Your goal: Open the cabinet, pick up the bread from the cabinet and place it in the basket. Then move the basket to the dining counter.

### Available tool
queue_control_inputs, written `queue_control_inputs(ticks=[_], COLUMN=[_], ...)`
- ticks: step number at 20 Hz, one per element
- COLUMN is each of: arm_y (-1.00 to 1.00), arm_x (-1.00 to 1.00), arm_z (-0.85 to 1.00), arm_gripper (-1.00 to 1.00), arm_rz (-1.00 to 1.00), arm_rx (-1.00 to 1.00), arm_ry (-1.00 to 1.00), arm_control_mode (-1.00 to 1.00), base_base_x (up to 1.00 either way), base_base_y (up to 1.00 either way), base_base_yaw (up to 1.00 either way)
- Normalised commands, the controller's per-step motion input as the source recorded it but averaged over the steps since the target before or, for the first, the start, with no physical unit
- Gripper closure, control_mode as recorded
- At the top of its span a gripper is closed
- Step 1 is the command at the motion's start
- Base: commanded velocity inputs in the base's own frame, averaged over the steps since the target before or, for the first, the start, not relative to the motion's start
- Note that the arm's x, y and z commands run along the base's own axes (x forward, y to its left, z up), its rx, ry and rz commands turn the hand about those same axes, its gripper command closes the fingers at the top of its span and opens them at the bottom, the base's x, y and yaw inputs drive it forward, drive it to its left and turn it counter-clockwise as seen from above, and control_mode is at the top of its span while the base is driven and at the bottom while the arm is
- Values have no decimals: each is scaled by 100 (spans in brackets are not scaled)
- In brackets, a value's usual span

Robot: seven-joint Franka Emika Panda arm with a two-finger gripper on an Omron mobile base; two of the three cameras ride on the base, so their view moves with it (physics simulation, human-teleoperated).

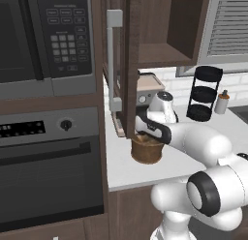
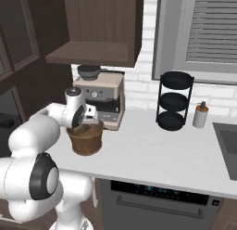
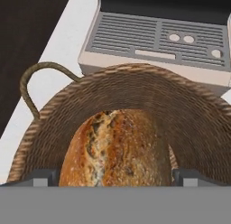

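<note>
One bread (image 3: pixel 116 148), golden-brown with a cracked crust, lies in the one woven basket (image 3: pixel 54 123) right under the gripper (image 3: pixel 115 177), whose jaws stand spread wide either side of the loaf.

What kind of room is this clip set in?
A home kitchen, rendered rather than real. A microwave sits above a built-in oven, a coffee machine stands on the white counter, and wooden wall cabinets hang above.
</note>
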Motion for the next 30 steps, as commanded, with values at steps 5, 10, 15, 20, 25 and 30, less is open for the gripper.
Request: queue_control_inputs(ticks=[5, 10, 15, 20, 25, 30], arm_y=[-5, -52, -68, -43, -24, -20], arm_x=[-1, 2, 0, 0, -23, -33], arm_z=[0, -15, 0, 0, 24, 35], arm_gripper=[-100, -100, -100, -100, -100, -100], arm_rz=[-10, -20, -18, -14, -4, 0], arm_rx=[-18, -10, -3, -8, -2, 3], arm_ry=[-6, 5, -1, -10, -29, -20], arm_control_mode=[-100, -100, -100, -100, -100, -100], base_base_x=[0, 0, 0, 0, 0, 0], base_base_y=[0, 0, 0, 0, 0, 0], base_base_yaw=[0, 0, 0, 0, 0, 0])
